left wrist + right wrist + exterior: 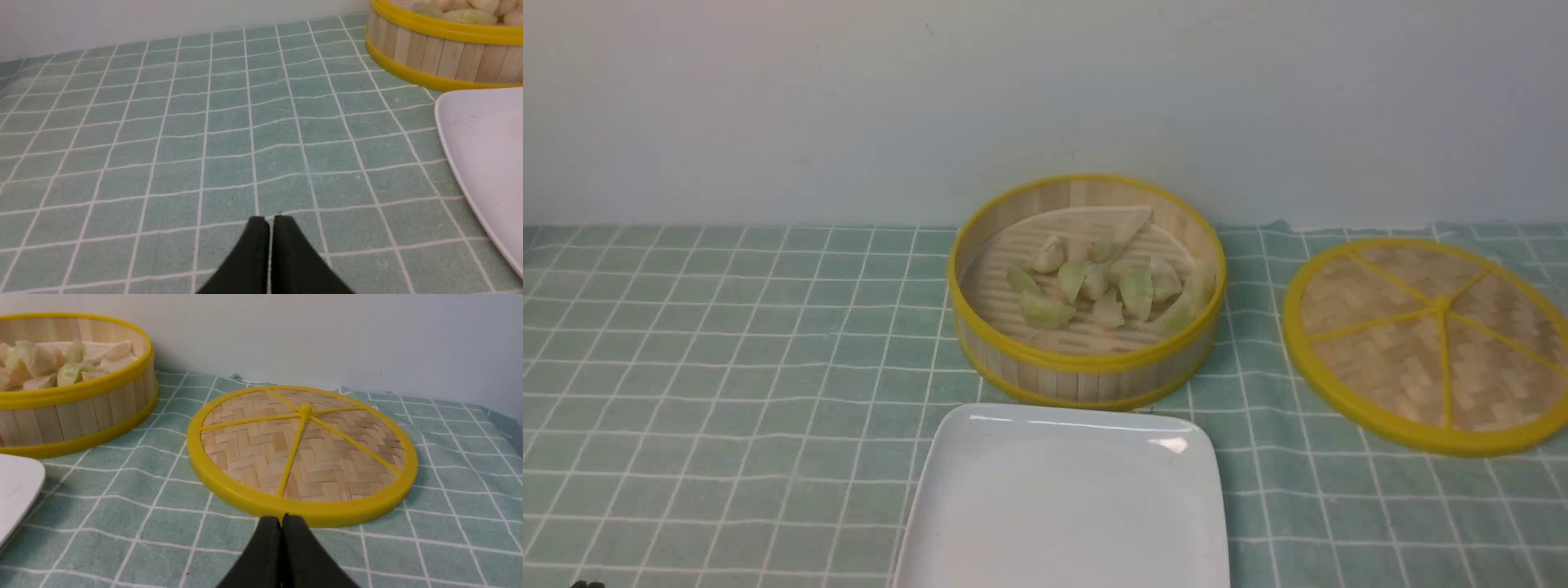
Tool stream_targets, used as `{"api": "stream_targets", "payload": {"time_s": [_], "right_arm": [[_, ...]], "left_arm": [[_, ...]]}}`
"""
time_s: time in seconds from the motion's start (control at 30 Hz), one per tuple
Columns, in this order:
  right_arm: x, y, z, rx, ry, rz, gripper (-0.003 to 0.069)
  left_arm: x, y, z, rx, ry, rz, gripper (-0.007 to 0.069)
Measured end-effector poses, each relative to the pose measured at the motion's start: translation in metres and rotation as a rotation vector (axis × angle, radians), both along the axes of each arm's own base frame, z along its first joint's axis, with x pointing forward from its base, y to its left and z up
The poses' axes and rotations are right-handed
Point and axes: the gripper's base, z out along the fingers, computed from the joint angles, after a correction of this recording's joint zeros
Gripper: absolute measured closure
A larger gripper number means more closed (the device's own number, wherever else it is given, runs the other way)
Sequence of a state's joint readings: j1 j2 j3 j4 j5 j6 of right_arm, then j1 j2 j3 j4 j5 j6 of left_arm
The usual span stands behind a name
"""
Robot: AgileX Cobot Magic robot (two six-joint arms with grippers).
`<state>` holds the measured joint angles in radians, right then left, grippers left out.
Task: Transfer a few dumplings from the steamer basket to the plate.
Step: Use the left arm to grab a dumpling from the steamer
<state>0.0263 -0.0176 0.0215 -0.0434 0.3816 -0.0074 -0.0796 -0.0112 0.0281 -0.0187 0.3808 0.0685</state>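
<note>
— While both my arms hang low over the checked cloth [727, 367], my left gripper [269, 218] has its two black fingers pressed together, tip to tip, with nothing between them.

— And the other one?

— My right gripper [281, 517] looks the same: fingers closed flat on each other, holding nothing. Its tips point at the near rim of the lid [302, 457]. They do not touch that rim.

— How does your left arm lie?

— Close to the cloth and nearly level, aimed toward the wall [122, 20]. It is out on my left of the plate [482, 155], over bare cloth and well apart from the food.

— Where are the dumplings?

— The dumplings [1094, 286] are heaped in the basket [1086, 371]. They lie on its slatted floor, from the middle across to its right wall, some leaning on one another. They are pale green and whitish, with pleated edges. A pale sheet [1094, 224] lies on the floor at the back.

— And the plate?

— Straight ahead of me, just in front of the basket on my side. It is glossy white, with light glinting along its far edge.

— The lid?

— Flat on the cloth to the right of the basket and apart from it. Its woven face with the yellow spokes is turned up.
</note>
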Motion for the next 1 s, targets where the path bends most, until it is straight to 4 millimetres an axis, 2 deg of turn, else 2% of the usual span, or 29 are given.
{"api": "stream_targets", "payload": {"time_s": [0.77, 0.8, 0.83, 0.9, 0.93, 1.0], "right_arm": [[0.0, 0.0, 0.0, -0.001, 0.0, 0.0, 0.0672], [0.0, 0.0, 0.0, -0.001, 0.0, 0.0, 0.0672], [0.0, 0.0, 0.0, -0.001, 0.0, 0.0, 0.0672], [0.0, 0.001, 0.001, 0.025, -0.016, 0.001, 0.0672], [0.0, 0.001, 0.001, 0.031, -0.016, 0.001, 0.0672], [0.002, 0.003, 0.009, 0.25, -0.117, -0.001, 0.0672]], "left_arm": [[0.0, -0.001, 0.002, -0.015, -0.016, -0.002, 0.0631], [0.001, -0.002, 0.005, -0.1, -0.056, 0.005, 0.0631], [0.001, -0.002, 0.006, -0.114, -0.055, 0.006, 0.0631], [0.003, -0.004, 0.016, -0.336, -0.148, 0.029, 0.0631], [0.003, -0.004, 0.016, -0.351, -0.146, 0.03, 0.0631], [0.004, -0.002, 0.028, -0.558, -0.251, 0.061, 0.0631]]}}
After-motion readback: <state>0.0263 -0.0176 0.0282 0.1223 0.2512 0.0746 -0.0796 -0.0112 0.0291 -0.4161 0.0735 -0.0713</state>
